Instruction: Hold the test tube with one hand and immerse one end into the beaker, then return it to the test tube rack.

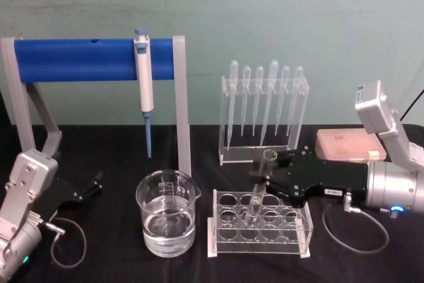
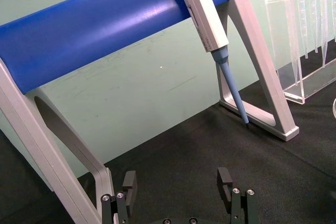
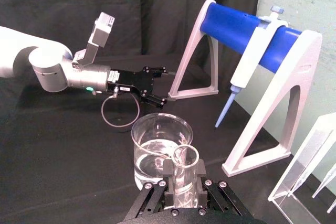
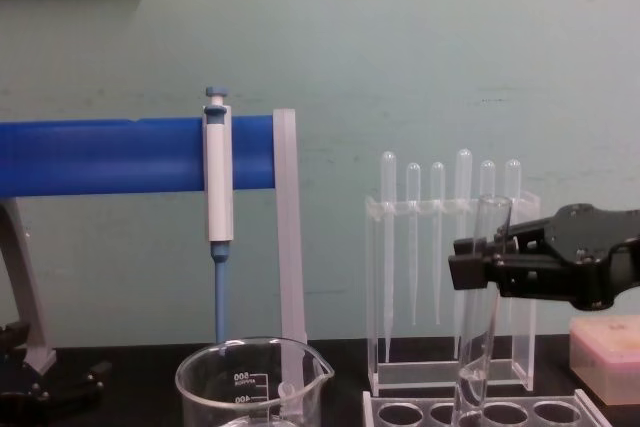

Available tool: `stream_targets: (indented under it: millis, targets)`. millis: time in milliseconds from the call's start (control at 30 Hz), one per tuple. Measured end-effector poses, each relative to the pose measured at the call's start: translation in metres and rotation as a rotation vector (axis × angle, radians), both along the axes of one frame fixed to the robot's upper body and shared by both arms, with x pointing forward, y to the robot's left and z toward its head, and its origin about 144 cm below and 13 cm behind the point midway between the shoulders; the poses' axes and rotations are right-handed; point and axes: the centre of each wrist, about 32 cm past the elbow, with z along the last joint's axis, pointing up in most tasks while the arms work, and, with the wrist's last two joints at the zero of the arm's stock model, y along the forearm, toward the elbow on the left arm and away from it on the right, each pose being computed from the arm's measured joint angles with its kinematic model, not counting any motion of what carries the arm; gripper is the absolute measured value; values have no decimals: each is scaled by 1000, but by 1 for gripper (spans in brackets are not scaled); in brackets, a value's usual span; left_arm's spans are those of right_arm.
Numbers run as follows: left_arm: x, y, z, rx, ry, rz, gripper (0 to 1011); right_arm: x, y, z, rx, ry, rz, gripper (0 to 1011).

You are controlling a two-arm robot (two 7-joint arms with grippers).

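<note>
My right gripper [image 1: 267, 178] is clamped on the test tube [image 4: 480, 317], its bottom still in the rack [image 1: 262, 230]. Next: lift clear, carry left to the beaker [image 1: 167, 213]. Left gripper [image 2: 178, 187] wide open, idle.

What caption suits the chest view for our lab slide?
Right gripper shut on the test tube, its bottom in the clear rack beside the beaker.

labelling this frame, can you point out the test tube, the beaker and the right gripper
test tube [image 4: 487, 277], chest view, on the glass wall at mid-length
beaker [image 1: 167, 198], head view, on the glass wall above the water
right gripper [image 1: 263, 178], head view, between the fingertips at the tube
</note>
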Motion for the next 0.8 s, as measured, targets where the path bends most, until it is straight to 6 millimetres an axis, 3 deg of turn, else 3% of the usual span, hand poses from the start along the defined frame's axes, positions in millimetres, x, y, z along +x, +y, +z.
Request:
stream_targets:
  millis: [800]
  targets:
    - [0, 0, 0, 0, 0, 0, 1000, -1, 7, -26, -37, 19, 6, 227]
